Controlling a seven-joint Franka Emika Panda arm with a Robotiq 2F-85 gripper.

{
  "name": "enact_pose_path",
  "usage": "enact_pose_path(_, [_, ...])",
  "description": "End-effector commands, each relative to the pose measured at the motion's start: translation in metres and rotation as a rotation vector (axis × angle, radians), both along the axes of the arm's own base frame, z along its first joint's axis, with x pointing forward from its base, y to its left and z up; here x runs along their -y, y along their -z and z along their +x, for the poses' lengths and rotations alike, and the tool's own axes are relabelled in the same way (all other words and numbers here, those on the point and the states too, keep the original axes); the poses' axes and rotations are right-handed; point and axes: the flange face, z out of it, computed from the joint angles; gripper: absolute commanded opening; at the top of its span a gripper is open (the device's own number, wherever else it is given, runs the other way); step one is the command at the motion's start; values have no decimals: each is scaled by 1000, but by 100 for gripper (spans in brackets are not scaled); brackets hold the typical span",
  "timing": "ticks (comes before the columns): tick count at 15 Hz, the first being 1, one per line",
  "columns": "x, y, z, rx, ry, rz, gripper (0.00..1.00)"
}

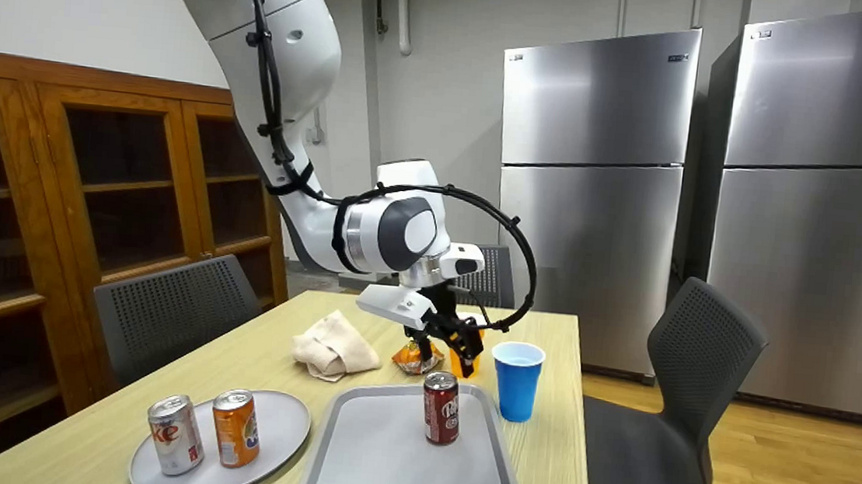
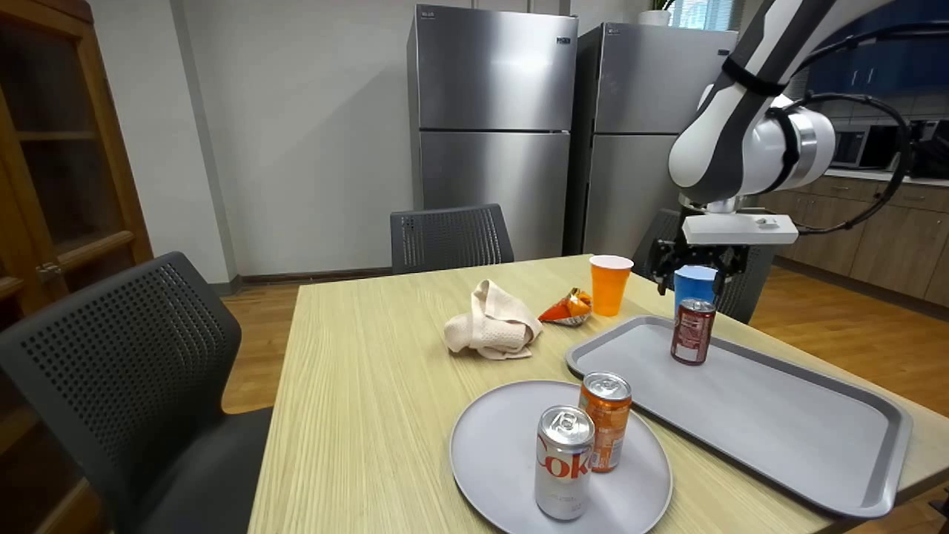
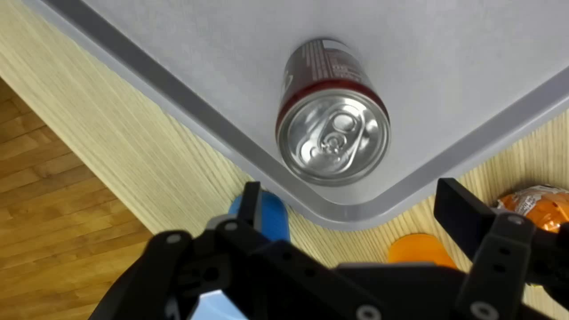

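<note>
Gaping, the angular claw (image 3: 350, 191) hovers near a maroon metal can (image 3: 333, 113).

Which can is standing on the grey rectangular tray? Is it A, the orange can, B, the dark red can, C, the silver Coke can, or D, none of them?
B: both exterior views show the dark red can upright on the grey tray, while the silver can and the orange can stand on the round plate.
</note>
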Motion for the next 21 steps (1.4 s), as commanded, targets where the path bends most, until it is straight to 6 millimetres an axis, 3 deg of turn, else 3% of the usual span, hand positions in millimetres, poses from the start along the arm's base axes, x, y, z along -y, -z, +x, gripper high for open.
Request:
enact_pose_path(1, [-13, -29, -6, 30, -16, -21, 100])
enact_pose_path(7, [-53, -49, -15, 45, -54, -49, 100])
enact_pose_path(21, [-180, -74, -77, 11, -78, -54, 100])
